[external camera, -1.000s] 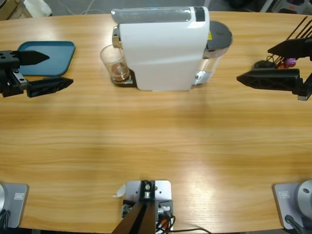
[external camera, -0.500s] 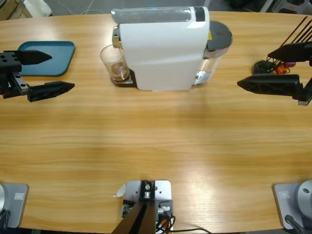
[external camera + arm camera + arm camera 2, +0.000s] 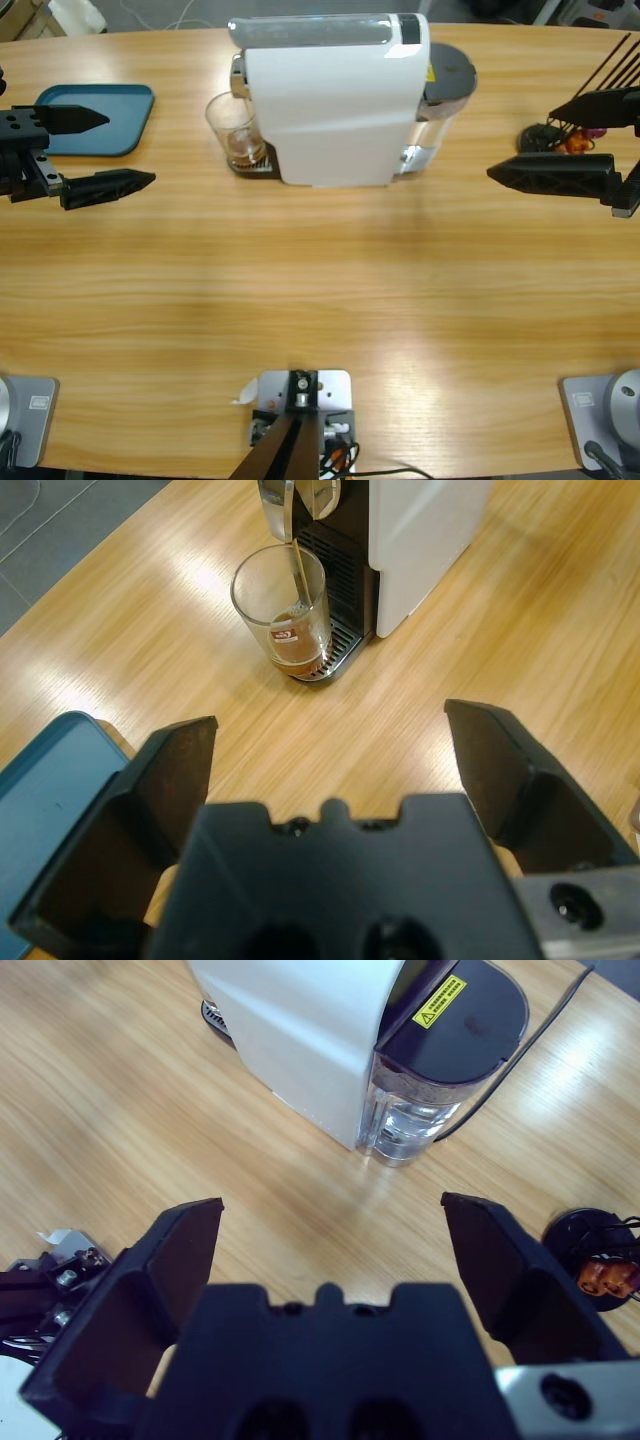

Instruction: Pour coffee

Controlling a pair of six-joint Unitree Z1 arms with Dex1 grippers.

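coffee (image 3: 293, 656), a shallow layer of dark brown liquid, is sitting in the bottom of a small clear glass tumbler (image 3: 234, 131), and a thin stream is falling into it from the spout above in the left wrist view. the tumbler is standing upright on the dark drip grille (image 3: 338, 650) at the left end of a white, box-shaped capsule coffee machine (image 3: 330, 100), near the far edge of the long wooden worktop (image 3: 320, 290). a clear water tank with a dark grey lid (image 3: 445, 1055) is sitting against the machine's other end; a yellow warning label is showing on the lid.

left gripper (image 3: 95, 150) is hovering at the left edge of the high view, its black fingers (image 3: 108, 184) spread wide and holding nothing, well apart from the tumbler. just beside it, a flat teal rectangular tray (image 3: 112, 125) is lying on the worktop.

right gripper (image 3: 545, 135) is hovering at the right edge, its fingers (image 3: 550, 172) likewise spread wide and empty, pointing toward the machine. beside it, a black round-based stand of thin rods (image 3: 548, 133) is carrying small orange capsules (image 3: 606, 1273).
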